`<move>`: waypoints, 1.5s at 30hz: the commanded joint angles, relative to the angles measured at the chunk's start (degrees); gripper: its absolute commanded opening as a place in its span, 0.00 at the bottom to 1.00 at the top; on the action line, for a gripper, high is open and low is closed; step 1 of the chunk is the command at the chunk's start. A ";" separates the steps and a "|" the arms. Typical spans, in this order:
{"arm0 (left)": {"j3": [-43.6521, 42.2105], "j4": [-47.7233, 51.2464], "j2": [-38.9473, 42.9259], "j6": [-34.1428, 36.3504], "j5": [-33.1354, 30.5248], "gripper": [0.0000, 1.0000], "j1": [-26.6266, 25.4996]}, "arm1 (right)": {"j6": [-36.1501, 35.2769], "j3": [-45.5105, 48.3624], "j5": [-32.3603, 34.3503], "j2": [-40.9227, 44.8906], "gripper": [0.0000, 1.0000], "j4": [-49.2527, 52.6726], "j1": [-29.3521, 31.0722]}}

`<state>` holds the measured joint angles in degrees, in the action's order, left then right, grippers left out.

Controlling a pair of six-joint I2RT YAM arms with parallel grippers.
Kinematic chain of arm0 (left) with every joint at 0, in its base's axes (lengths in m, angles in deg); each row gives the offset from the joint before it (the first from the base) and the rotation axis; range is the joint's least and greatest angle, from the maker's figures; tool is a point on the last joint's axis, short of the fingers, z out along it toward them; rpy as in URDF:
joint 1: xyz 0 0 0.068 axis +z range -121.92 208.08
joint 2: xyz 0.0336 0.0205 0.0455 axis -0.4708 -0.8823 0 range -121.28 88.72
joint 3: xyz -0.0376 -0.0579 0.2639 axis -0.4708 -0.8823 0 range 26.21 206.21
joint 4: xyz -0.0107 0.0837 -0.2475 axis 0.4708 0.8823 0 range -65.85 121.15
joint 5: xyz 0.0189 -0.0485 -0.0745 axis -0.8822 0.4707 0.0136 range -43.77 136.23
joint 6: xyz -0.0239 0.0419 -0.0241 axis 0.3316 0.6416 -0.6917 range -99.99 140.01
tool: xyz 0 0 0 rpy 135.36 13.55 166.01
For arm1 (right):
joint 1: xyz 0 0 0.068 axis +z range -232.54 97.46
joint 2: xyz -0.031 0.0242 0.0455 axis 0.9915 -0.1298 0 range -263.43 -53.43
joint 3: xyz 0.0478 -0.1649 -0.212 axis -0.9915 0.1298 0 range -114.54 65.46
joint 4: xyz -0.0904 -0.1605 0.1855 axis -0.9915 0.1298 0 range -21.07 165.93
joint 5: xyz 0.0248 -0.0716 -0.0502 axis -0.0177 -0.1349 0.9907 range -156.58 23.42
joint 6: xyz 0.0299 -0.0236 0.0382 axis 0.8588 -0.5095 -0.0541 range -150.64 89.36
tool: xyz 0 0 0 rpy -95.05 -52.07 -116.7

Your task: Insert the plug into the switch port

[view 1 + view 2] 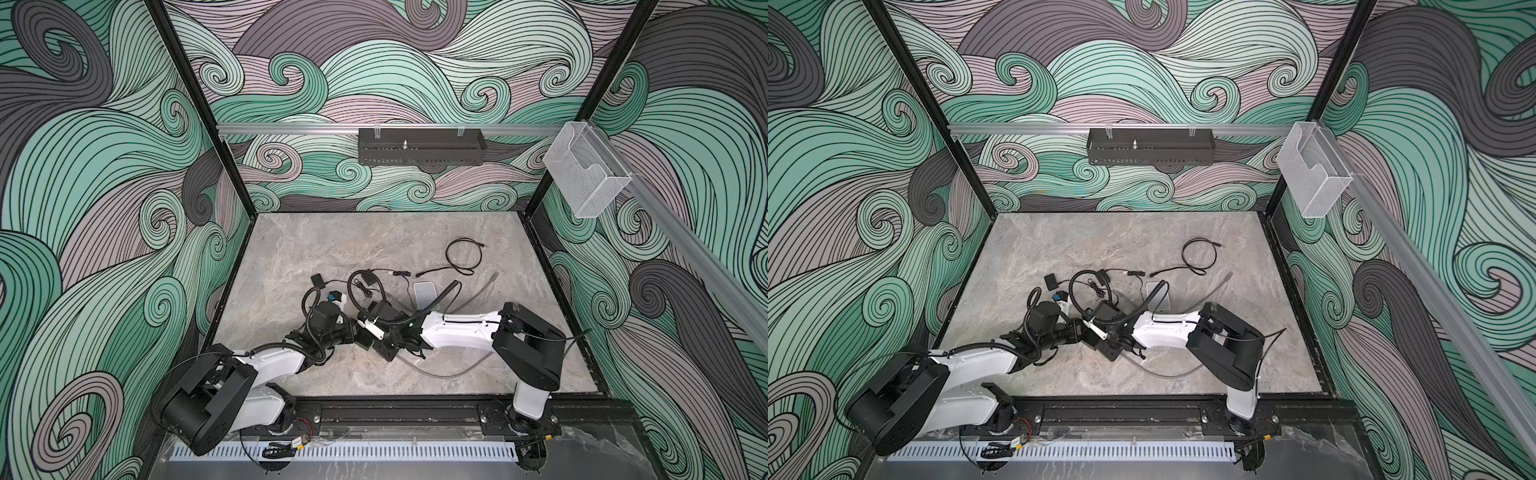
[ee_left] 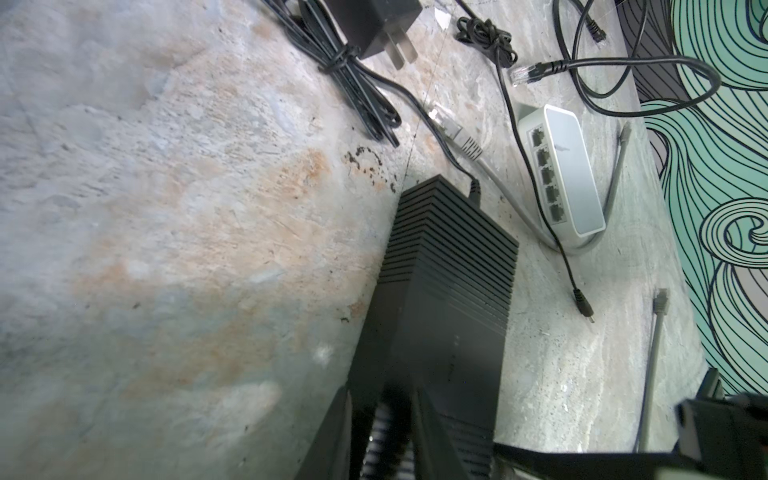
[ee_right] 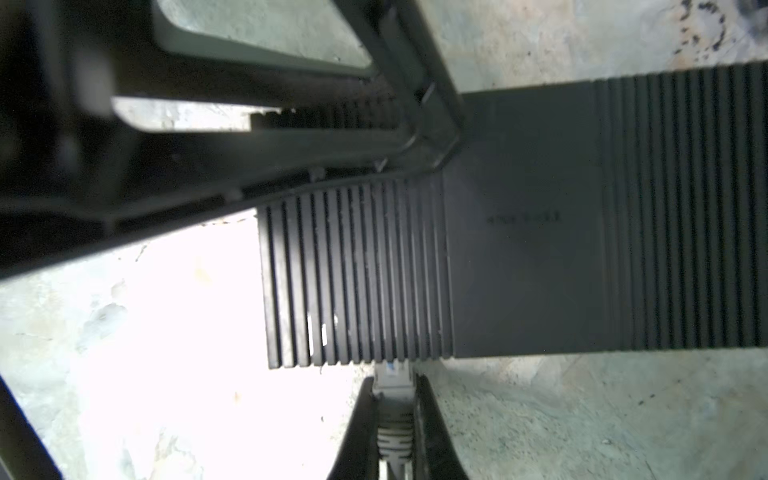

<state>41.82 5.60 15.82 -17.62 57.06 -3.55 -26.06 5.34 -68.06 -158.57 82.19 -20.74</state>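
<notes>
The switch [image 2: 449,270] is a black ribbed box lying on the stone tabletop near the middle in both top views [image 1: 384,311] [image 1: 1106,311]. My left gripper [image 2: 382,395] is shut on one end of it; one of its fingers [image 3: 432,120] shows pressed against the casing in the right wrist view. My right gripper [image 3: 393,382] is shut on the grey plug [image 3: 392,374]. The plug's clear tip meets the switch's [image 3: 528,257] ribbed long edge. The port itself is hidden under that edge, so how deep the plug sits cannot be told.
A white switch [image 2: 577,178] with several ports lies beyond the black one, also in a top view [image 1: 424,293]. Around it are a black power adapter [image 2: 374,20], a bundled black cable [image 2: 357,83], loose plugs, a black cable loop [image 1: 463,257] and a grey cable [image 1: 440,370].
</notes>
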 commanded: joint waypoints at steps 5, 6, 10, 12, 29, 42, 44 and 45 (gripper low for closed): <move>-2.43 10.47 -2.23 -1.61 16.77 0.24 -6.14 | -0.16 -4.28 0.43 3.06 0.00 -25.17 -0.42; -2.26 10.46 -2.40 -1.49 16.95 0.24 -6.15 | 0.07 -4.35 0.36 2.55 0.00 -25.38 -0.45; -2.08 9.81 -2.69 -1.81 17.43 0.24 -6.15 | 0.30 -6.04 -0.42 -1.31 0.00 -25.23 -0.54; -2.21 9.24 -3.01 -2.31 17.64 0.24 -6.32 | 0.52 -6.74 -0.71 -2.73 0.00 -25.79 -0.72; -2.44 11.71 0.38 -4.54 12.95 0.25 -11.16 | -0.91 -6.33 -4.68 -1.61 0.00 -27.14 -2.79; 4.02 25.30 6.40 0.68 11.69 0.40 -4.48 | -2.05 9.66 -6.38 6.62 0.00 -26.83 -2.58; 6.34 27.81 7.32 0.80 11.27 0.53 -3.82 | -2.44 10.69 -6.86 7.28 0.00 -25.64 -2.36; 8.04 29.90 8.08 0.67 10.62 0.63 -3.65 | -2.55 11.03 -6.85 7.45 0.00 -24.83 -2.25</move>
<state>46.37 26.50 22.64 -17.66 58.44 -6.90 -28.88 17.08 -73.39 -153.50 67.30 -23.12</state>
